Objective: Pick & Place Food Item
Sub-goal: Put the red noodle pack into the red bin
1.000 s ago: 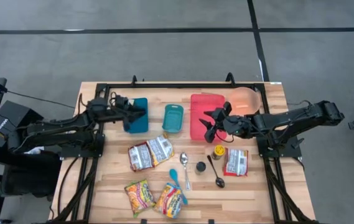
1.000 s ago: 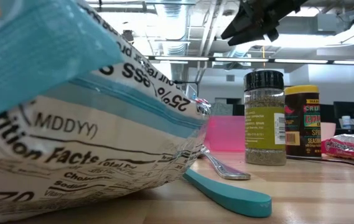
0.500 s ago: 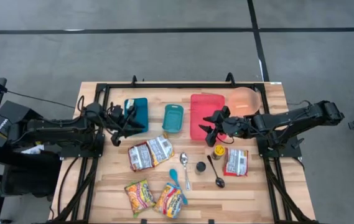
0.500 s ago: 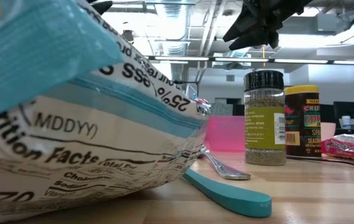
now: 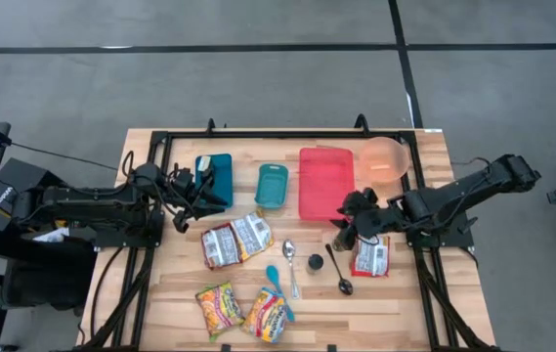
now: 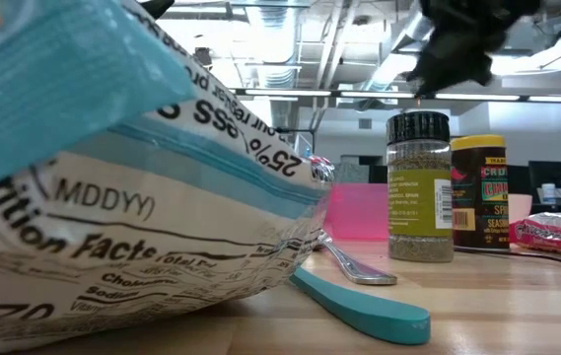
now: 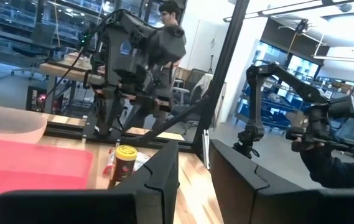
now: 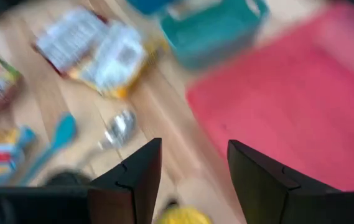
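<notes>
Several food packets lie flat on the wooden table: a pair (image 5: 236,240) near the middle, two colourful ones (image 5: 243,310) at the near edge, and a red-and-white one (image 5: 370,254) on the right. My right gripper (image 5: 352,225) is open and empty in the air, over the yellow-lidded spice jar (image 5: 343,238). That lid shows between its fingers in the right wrist view (image 8: 181,216). In the low view the gripper (image 6: 457,49) is blurred above the jars. My left gripper (image 5: 188,186) is nearly closed, just left of the blue container (image 5: 215,179).
A red tray (image 5: 324,181), a pink bowl (image 5: 385,156) and a teal basket (image 5: 271,184) stand at the far side. A black-lidded jar (image 5: 315,262), a metal spoon (image 5: 290,264), a black spoon (image 5: 341,274) and a teal spoon (image 5: 273,279) lie between the packets.
My right gripper has gone from over the red tray toward the table's near edge and a little right, and now hangs over the yellow-lidded jar. My left gripper has risen a little and moved toward the table's near edge, then kept still.
</notes>
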You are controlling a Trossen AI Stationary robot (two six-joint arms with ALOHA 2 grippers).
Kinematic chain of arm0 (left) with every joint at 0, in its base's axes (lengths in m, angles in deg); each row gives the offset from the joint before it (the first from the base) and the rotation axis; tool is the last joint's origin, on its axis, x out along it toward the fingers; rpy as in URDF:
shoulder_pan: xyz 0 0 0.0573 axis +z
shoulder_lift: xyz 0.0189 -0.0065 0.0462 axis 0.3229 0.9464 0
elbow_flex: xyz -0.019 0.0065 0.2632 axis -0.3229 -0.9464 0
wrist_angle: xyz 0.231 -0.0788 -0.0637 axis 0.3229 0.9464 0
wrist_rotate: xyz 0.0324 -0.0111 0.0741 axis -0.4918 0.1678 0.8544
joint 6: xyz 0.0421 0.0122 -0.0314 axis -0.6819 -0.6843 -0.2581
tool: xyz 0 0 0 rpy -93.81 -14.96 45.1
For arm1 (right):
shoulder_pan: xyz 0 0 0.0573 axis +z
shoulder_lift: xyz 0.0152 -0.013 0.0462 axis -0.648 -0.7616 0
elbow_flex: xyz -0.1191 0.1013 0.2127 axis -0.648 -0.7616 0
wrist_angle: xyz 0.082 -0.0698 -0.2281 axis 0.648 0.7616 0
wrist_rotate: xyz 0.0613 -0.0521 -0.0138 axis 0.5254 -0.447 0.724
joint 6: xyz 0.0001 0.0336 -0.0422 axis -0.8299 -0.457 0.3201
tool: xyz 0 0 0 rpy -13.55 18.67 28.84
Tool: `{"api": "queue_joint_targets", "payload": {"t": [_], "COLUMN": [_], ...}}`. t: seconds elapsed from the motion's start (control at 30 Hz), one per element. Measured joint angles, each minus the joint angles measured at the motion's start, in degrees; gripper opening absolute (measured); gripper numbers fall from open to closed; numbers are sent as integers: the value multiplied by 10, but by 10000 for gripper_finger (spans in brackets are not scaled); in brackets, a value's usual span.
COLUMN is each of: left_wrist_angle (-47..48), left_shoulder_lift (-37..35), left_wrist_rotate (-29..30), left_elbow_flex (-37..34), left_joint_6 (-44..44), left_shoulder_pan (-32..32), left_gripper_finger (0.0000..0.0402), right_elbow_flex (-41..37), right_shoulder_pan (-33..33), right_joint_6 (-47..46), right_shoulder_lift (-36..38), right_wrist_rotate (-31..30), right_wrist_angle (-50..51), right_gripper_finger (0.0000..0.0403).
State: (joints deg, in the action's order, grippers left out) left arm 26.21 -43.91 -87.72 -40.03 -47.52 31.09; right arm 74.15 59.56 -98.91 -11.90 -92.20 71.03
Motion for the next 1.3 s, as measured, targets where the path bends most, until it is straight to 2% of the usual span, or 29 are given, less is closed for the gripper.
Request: {"api": "queue_joint_targets", "payload": {"t": [0.2,0.33,0.43,0.53,0.63,0.93,1.13,1.3], "left_wrist_angle": [0,0,3,32,84,271,377,512], "left_shoulder_lift": [0,0,0,0,0,0,0,0], "left_wrist_rotate": [0,0,3,6,36,123,127,130], "left_elbow_flex": [0,0,0,0,0,0,0,25], "left_joint_6": [0,0,0,18,65,157,227,270], "left_shoulder_pan": [0,0,0,0,0,0,0,0], "left_gripper_finger": [85,85,85,85,85,85,85,85], "right_elbow_flex": [0,0,0,0,0,0,0,0], "right_shoulder_pan": [51,96,123,139,146,145,145,145], "right_joint_6": [-121,-220,-282,-332,-368,-373,-364,-360], "right_shoulder_lift": [19,28,27,25,25,25,25,25], "right_wrist_rotate": [0,31,33,31,26,-24,-70,-107], "right_wrist_angle": [96,153,204,252,284,295,296,295], "right_gripper_finger": [177,177,177,177,177,177,177,177]}}
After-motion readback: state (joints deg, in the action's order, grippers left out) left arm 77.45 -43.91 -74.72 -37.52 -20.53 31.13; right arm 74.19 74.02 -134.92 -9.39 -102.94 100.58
